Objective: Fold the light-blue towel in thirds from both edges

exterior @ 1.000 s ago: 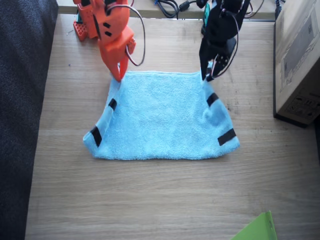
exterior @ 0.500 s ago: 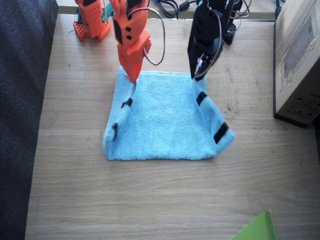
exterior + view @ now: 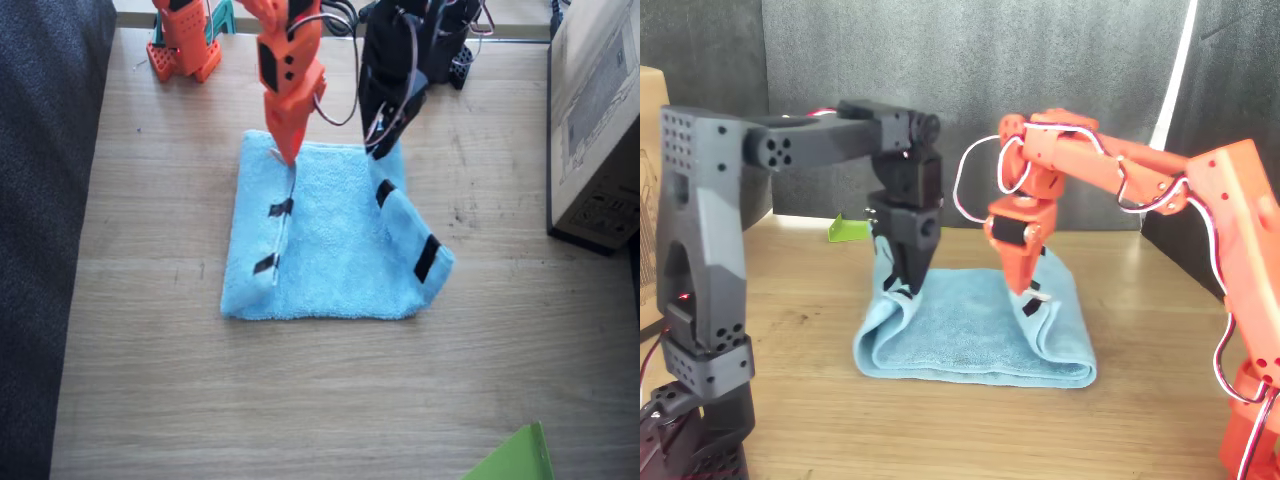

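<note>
On the table (image 3: 150, 330), towel (image 3: 330, 250) edges pinched by both tools

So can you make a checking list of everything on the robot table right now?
Surface: wooden table, bare around the towel.
Job's things: light-blue towel, both taped edges lifted and drawn inward over its middle; black tape strips showing.
Clutter: cardboard box at one side; green sheet corner at the near edge.
Grippers: right gripper, orange, shut on one towel edge; left gripper, black, shut on the other edge.
Cables: white wire loops on the orange arm; loose black cables at the far edge.
Surroundings: dark fabric beside the table; dark backdrop in the front view.
</note>
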`<action>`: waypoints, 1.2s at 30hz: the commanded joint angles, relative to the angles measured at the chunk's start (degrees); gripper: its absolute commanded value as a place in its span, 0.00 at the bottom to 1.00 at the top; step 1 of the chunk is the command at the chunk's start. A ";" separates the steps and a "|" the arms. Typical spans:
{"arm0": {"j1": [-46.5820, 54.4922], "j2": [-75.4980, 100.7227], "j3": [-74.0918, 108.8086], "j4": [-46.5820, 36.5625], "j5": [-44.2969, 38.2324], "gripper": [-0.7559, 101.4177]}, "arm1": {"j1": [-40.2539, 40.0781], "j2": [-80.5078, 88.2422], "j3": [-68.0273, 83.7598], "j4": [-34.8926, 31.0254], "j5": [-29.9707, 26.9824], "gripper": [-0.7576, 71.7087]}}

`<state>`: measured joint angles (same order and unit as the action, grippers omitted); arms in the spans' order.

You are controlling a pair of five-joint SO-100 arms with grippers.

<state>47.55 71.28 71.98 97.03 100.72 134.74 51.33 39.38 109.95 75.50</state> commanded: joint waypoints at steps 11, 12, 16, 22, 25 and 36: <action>-7.65 -1.23 -3.78 0.70 1.67 0.01 | 3.52 0.53 -1.41 0.26 0.18 0.01; -7.91 -1.32 -3.78 0.70 1.67 0.01 | 3.60 0.35 -1.49 0.26 0.18 0.01; -8.00 -1.41 -3.96 0.53 1.67 0.01 | 4.22 -0.35 -1.58 -0.09 0.35 0.01; -8.00 -1.67 -4.31 0.44 1.67 0.01 | 4.57 -3.60 -5.98 1.05 0.97 0.01; -7.82 -1.85 -4.22 0.26 1.58 0.01 | 4.39 -4.39 -6.94 1.41 2.02 0.18; -7.29 -2.90 -4.31 -0.09 1.58 0.01 | 3.52 1.41 -6.86 1.41 0.79 0.33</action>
<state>40.08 67.50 69.35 97.03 102.30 137.90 46.49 34.37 110.83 76.46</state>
